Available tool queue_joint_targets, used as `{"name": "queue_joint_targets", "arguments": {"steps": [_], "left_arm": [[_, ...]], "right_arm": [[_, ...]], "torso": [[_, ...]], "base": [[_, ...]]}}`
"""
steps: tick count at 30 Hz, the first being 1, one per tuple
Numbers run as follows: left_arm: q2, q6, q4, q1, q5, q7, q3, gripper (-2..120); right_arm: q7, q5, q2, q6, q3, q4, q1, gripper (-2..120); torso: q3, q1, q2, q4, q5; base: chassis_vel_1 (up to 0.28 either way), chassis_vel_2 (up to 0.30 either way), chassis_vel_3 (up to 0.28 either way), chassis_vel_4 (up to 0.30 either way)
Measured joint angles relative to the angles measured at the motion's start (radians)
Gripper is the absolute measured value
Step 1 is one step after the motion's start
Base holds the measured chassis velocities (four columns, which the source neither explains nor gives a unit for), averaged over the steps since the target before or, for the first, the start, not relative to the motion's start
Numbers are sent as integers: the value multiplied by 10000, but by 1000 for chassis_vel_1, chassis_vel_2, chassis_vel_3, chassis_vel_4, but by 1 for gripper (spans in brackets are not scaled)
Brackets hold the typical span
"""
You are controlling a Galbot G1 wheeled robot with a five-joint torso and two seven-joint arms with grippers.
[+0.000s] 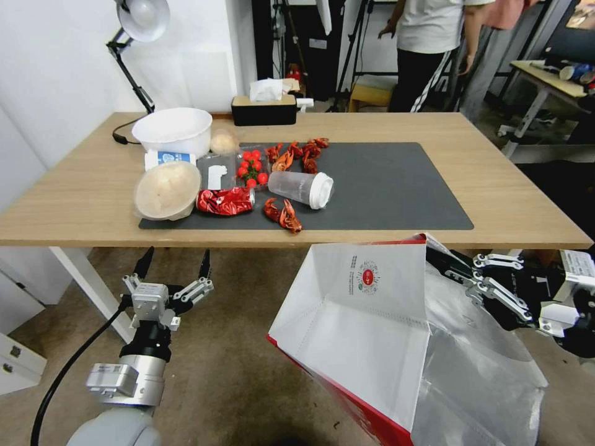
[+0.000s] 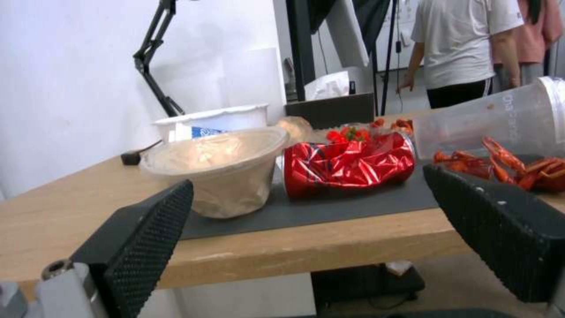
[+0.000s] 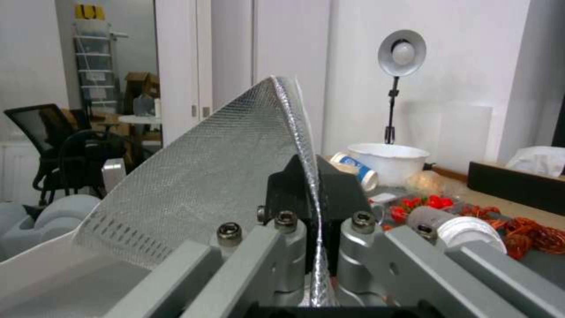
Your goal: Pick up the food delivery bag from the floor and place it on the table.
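Pinching the food delivery bag (image 1: 365,322) rim, right gripper (image 3: 309,198) clamped tight

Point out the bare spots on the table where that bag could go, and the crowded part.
Free: the right half of the dark grey mat, beyond the tipped plastic cup, and the bare wood of the table right of the mat. Crowded: the mat's left end, with bowls, tomatoes, crayfish shells and red foil wrapper. The right gripper holds the food delivery bag below the table's front edge.
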Motion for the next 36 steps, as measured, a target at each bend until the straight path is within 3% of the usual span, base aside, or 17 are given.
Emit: {"name": "queue_joint_targets", "arguments": {"steps": [36], "left_arm": [[1, -162, 92, -69, -32, -4, 22, 98]], "right_arm": [[-5, -83, 63, 30, -84, -68, -15, 0]], "torso": [[935, 692, 1627, -1, 0]], "base": [[0, 0, 0, 0]]}}
